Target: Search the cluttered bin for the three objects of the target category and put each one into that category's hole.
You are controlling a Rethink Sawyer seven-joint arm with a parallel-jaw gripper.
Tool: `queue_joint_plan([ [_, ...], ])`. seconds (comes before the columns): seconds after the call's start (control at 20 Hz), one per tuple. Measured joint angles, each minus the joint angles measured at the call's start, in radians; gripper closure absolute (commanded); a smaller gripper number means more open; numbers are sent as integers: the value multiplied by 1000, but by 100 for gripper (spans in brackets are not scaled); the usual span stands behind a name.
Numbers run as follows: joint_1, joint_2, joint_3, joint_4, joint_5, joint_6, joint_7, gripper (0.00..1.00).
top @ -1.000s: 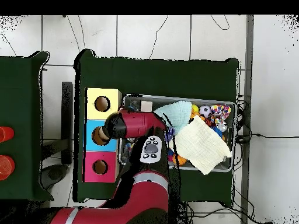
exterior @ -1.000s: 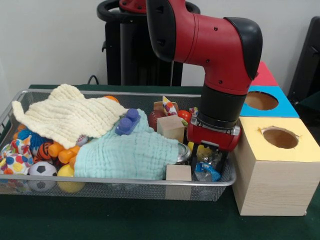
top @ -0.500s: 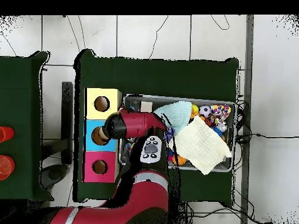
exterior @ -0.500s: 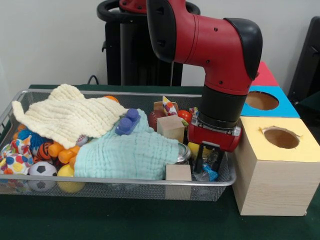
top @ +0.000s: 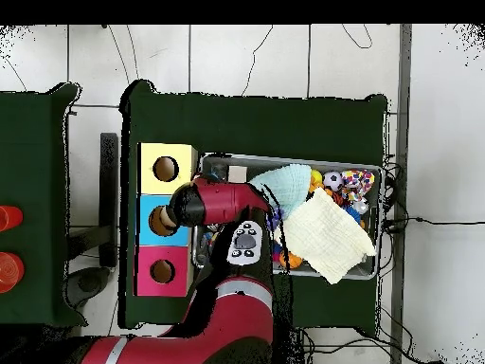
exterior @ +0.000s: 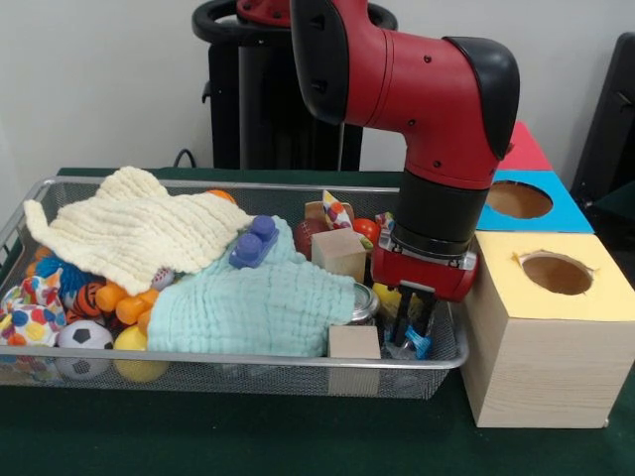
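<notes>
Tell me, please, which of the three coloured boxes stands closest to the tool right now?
The yellow-topped box, at the bin's end. The tool hangs in the bin just beside it; the blue box and red box lie farther behind.

no readable text, label, brand, number or sign shows on anything.

A silver wire-mesh bin [exterior: 248, 372] fills the lower left of the front view. In it, a cream knitted cloth [exterior: 129, 230] lies at upper left, and a mint muslin cloth [exterior: 253, 307] sits lower, toward the centre. My gripper [exterior: 411, 317] hangs at the bin's right end. A yellow-topped wooden box with a hole [exterior: 546, 332] stands right of the bin, and a blue-topped box [exterior: 526, 203] stands behind it.
</notes>
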Motion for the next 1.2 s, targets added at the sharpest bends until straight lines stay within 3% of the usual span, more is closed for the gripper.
queue_joint_plan([
  [0.65,5,-23,-5,26,9,1,0,100],
  [0.95,11,-86,-9,80,38,46,0,100],
  [1.2,22,-153,-9,130,63,139,0,100],
])
